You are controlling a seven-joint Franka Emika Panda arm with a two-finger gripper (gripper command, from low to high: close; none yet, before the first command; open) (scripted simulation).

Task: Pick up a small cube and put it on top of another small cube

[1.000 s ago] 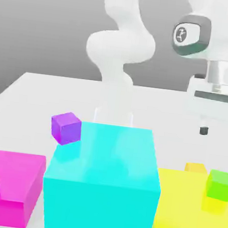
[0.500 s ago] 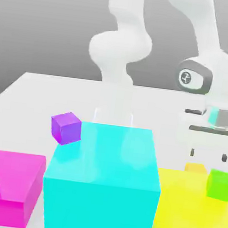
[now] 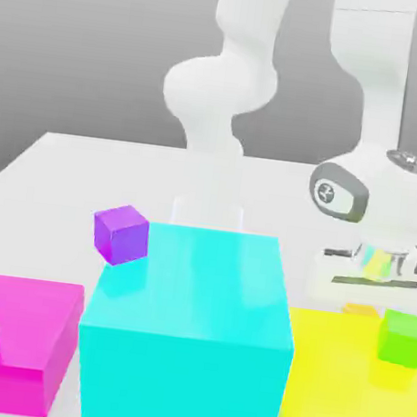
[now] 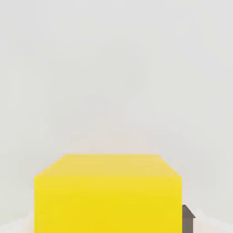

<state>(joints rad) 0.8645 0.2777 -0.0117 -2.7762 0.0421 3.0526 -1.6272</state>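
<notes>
Gripper (image 3: 365, 291): lowered straight over the small yellow cube (image 3: 358, 308), which sits on the table directly beneath it behind the large yellow block (image 3: 327, 392); whether clamped or spread cannot be told; green cube (image 3: 402, 338) near, atop that block.

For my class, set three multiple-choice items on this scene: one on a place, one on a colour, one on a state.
1. The green cube rests on: A a red plate; B the yellow block; C a wooden shelf.
2. The large middle block is: A cyan; B red; C white.
3. The purple cube is: A bare on top; B under a stacked cube; C split in two.
Answers: 1 B, it sits on the yellow top; 2 A, its faces are cyan; 3 A, nothing lies on it.
</notes>
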